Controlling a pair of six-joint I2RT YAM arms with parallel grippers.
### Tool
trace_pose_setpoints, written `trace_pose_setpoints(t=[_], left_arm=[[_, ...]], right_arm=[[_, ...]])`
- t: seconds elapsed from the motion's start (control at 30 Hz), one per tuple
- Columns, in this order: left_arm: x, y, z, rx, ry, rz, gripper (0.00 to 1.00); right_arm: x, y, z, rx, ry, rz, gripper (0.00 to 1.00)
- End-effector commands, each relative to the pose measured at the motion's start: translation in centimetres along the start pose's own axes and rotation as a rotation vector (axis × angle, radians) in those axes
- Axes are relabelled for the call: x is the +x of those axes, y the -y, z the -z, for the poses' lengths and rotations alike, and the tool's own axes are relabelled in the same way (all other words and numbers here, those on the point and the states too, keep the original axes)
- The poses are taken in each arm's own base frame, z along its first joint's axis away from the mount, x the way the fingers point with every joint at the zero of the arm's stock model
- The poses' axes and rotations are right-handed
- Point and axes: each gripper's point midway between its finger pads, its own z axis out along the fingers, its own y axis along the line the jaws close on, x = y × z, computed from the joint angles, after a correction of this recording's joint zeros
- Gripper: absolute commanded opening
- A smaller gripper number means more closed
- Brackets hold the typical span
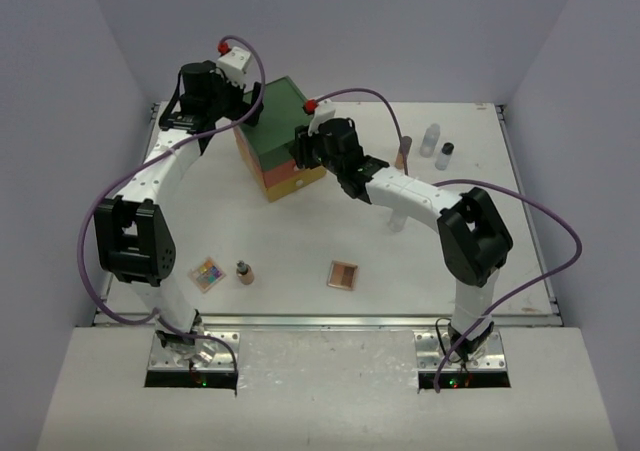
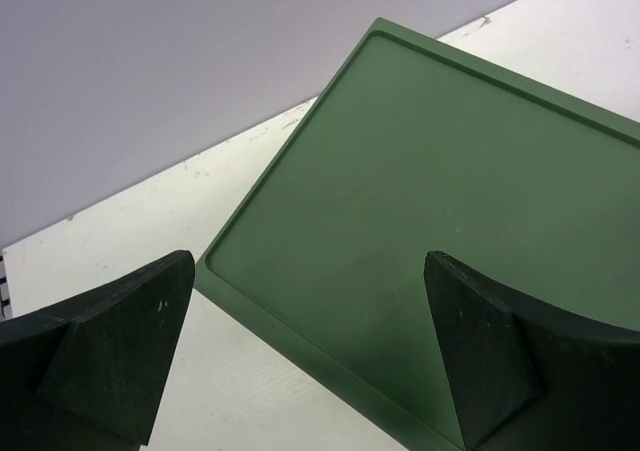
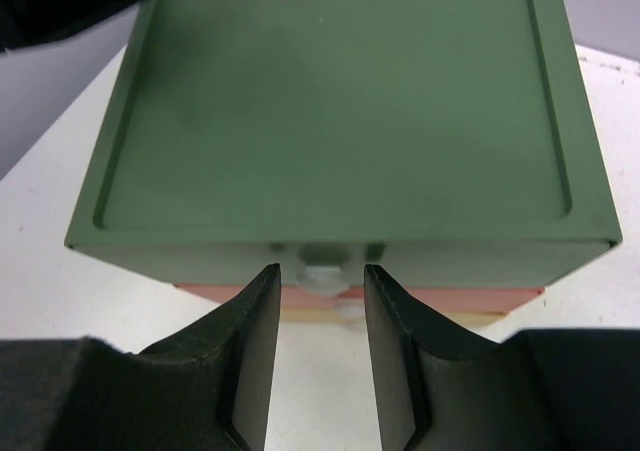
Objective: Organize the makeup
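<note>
My right pincer (image 3: pixel 320 276) is at the box's (image 3: pixel 330 101) top drawer, jaws narrow but apart, flanking the knob (image 3: pixel 322 269), nothing gripped. Left pincer (image 2: pixel 308 266) released wide above the box's green lid. Makeup out on desk (image 1: pixel 300 231): colour palette (image 1: pixel 208 273), tan bottle (image 1: pixel 245 272), brown palette (image 1: pixel 343 274) near edge; clear bottles (image 1: pixel 430 139) far right

R claw (image 3: pixel 319 271) astride grn drawer knob (image 3: pixel 322 277)
</note>
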Motion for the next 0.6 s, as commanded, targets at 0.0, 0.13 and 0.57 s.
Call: trace_pose_setpoints(t=[0.0, 0.13, 0.57], left_arm=[[-0.4, -0.5, -0.2, -0.032, 0.031, -0.041, 0.97], [0.4, -0.5, -0.3, -0.032, 0.024, -0.061, 0.98], [1.7, -0.3, -0.4, -0.029, 0.0, -0.08, 0.98]], right_arm=[[-4.4, -0.9, -1.0, -0.002, 0.133, 0.008, 0.4], [-4.0, -0.8, -1.2, -0.006, 0.13, 0.022, 0.36], [-3.3, -0.5, -1.8, 0.009, 0.112, 0.039, 0.22]])
